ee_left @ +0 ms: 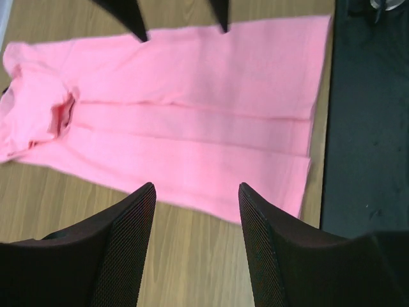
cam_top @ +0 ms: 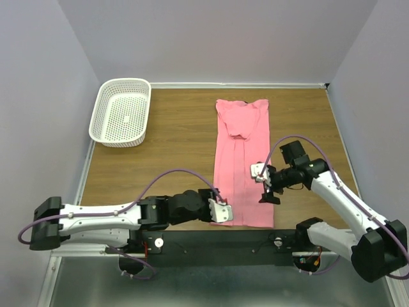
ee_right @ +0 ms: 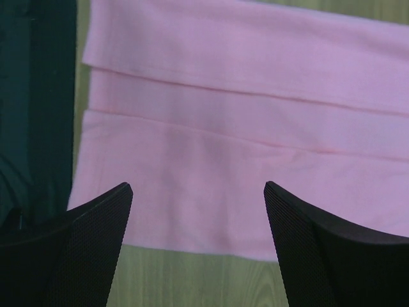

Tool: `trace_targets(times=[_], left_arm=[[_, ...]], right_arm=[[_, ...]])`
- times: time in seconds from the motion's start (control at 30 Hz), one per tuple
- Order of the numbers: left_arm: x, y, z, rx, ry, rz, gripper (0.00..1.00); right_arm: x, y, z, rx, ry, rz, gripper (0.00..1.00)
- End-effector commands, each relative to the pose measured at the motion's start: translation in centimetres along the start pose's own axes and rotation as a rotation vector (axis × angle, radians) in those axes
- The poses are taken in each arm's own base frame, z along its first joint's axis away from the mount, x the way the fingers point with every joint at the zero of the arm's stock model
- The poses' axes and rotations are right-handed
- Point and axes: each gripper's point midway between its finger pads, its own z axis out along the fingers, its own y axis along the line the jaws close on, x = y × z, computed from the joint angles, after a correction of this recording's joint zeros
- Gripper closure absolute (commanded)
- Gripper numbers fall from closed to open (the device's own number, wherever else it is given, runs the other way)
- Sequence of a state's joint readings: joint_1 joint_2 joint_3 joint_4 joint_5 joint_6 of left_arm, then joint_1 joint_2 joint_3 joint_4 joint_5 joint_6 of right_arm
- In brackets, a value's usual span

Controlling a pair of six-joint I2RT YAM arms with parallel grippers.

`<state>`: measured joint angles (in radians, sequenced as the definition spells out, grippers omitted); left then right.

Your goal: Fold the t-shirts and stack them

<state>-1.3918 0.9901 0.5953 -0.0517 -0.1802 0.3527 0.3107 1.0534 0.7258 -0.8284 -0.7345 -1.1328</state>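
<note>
The salmon-pink t-shirt lies flat on the wooden table, its sides folded in to make a long narrow strip running from the far edge toward me. My left gripper hovers at the strip's near left corner. In the left wrist view it is open over bare wood just beside the shirt, holding nothing. At the strip's right edge my right gripper stands open. The right wrist view shows its jaws wide apart above the shirt's edge, with nothing between them.
A white perforated basket sits at the far left of the table. A black rail runs along the near edge by the arm bases. Grey walls enclose the table on three sides.
</note>
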Motion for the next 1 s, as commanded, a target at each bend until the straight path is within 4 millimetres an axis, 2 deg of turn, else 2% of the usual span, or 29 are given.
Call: trace_targets(times=[0.0, 0.03, 0.07, 0.1, 0.2, 0.3, 0.37, 0.53, 0.73, 0.97], left_arm=[[-5.3, 7.1, -6.9, -0.326, -0.273, -0.121, 0.33], [-5.6, 7.8, -8.2, -0.364, -0.316, -0.159, 0.32], [-6.0, 8.3, -9.5, -0.388, -0.362, -0.194, 0.32], [-6.6, 9.6, -12.1, -0.444, -0.449, -0.253, 0.31], [-5.6, 9.5, -13.7, -0.461, -0.506, -0.319, 0.31], [-6.1, 9.7, -15.1, -0.467, -0.579, -0.35, 0.31], [-5.9, 9.8, -14.9, -0.478, -0.565, -0.345, 0.31], [-5.5, 8.5, -12.4, -0.417, -0.489, -0.314, 0.32], [-5.4, 7.8, -11.2, -0.381, -0.46, -0.289, 0.32], [-5.9, 8.1, -12.2, -0.385, -0.498, -0.298, 0.32]], right_arm=[[0.2, 4.9, 1.5, -0.159, 0.043, -0.085, 0.11], [-0.5, 5.5, 2.5, -0.175, 0.048, -0.152, 0.12], [-0.1, 6.3, 2.9, -0.185, 0.076, -0.14, 0.14], [-0.1, 6.7, 3.3, -0.19, 0.098, -0.16, 0.17], [0.3, 8.7, 4.5, -0.232, 0.19, -0.212, 0.27], [1.2, 10.9, 5.4, -0.275, 0.293, -0.276, 0.33], [2.0, 12.3, 6.0, -0.304, 0.375, -0.316, 0.39], [2.5, 13.2, 6.6, -0.299, 0.479, -0.349, 0.5], [3.0, 11.7, 6.4, -0.203, 0.528, -0.329, 0.5], [4.0, 12.1, 7.2, -0.227, 0.562, -0.305, 0.5]])
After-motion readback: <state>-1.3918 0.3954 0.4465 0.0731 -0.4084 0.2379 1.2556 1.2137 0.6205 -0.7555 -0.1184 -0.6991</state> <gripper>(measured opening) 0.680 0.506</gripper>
